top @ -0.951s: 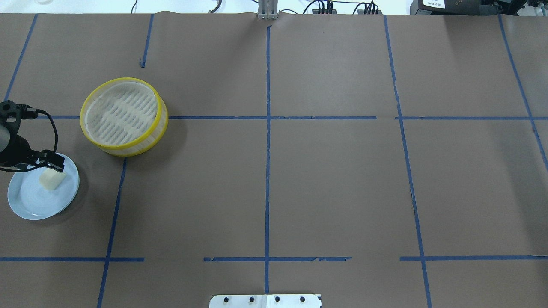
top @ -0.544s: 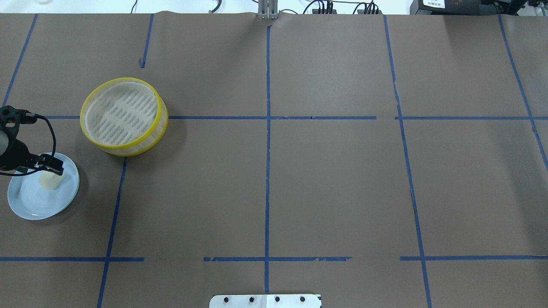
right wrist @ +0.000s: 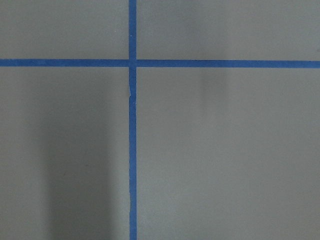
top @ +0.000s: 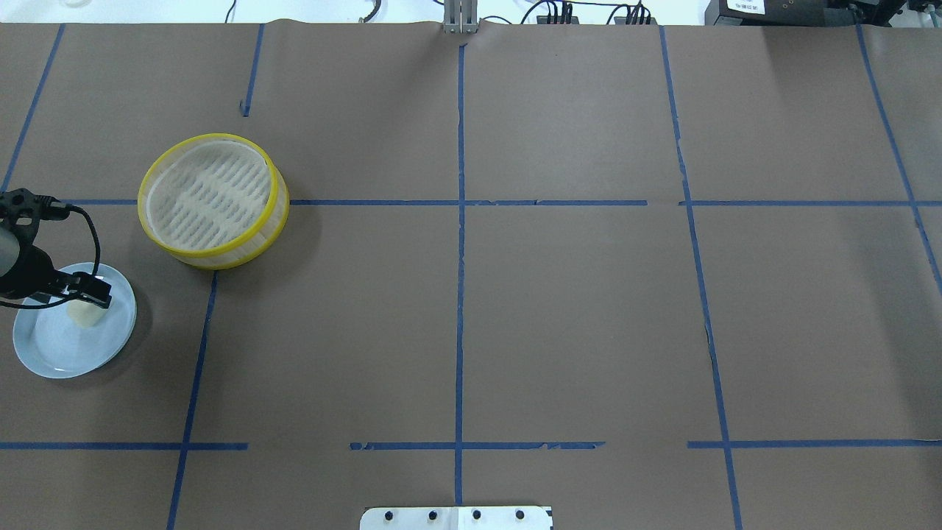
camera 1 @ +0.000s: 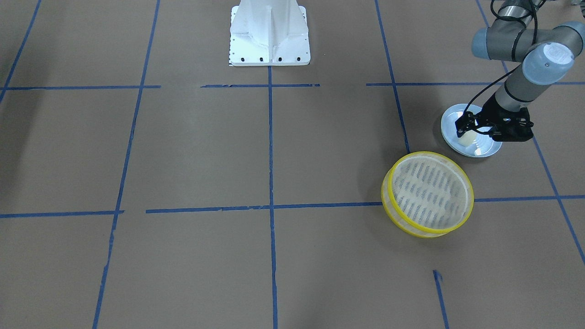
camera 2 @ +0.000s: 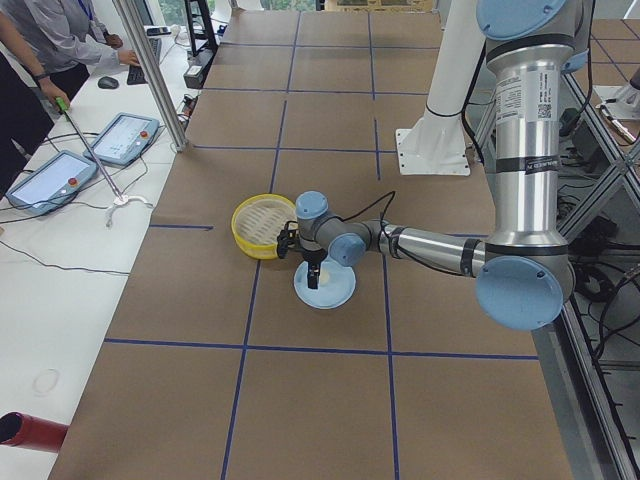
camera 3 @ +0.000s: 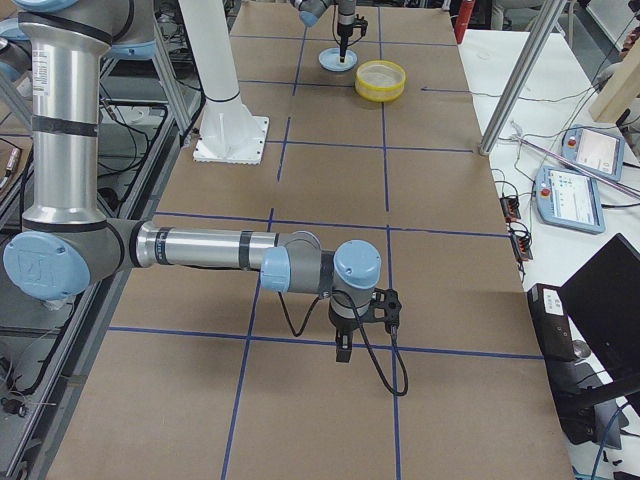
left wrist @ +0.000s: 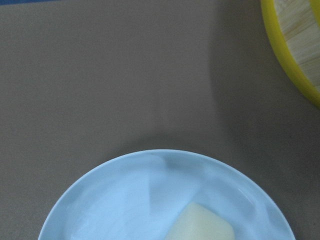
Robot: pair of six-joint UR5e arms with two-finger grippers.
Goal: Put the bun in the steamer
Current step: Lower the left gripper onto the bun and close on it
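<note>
A: Front view. Where's the bun?
B: The bun point(camera 1: 467, 140) is on the pale blue plate point(camera 1: 481, 148), at the view's right. The left gripper point(camera 1: 466, 130) is right over it, pointing down, fingers apart on either side. Touching or not, can't tell.
A: Long axis?
B: Gripper hides part of it, so I can't call it here. The steamer point(camera 1: 429, 192) is upright, near the plate but apart from it, closer to the camera. There's bare brown paper point(camera 1: 274, 160) between them and blue tape point(camera 1: 402, 123) just beside both.
A: Overhead?
B: Same group at the left edge. The gripper covers the bun's far part, and what shows lies on the robot's side of it. The steamer sits farther out and to the right, on a tape crossing.
A: Left side view?
B: The near arm reaches low to the plate, wrist upright over it. The bun is too small to read. Operators point(camera 2: 60, 40) are at top left.
A: Right side view?
B: The right gripper point(camera 3: 343, 348) hangs pointing down by a tape line, well apart from the plate and steamer. Released or clenched, can't tell.
A: Wrist cams?
B: Left wrist has the bun at the bottom edge, cut off, one corner pointing up the frame and its sides running diagonally. The steamer's yellow rim is at top right. Right wrist shows a tape cross on paper.
</note>
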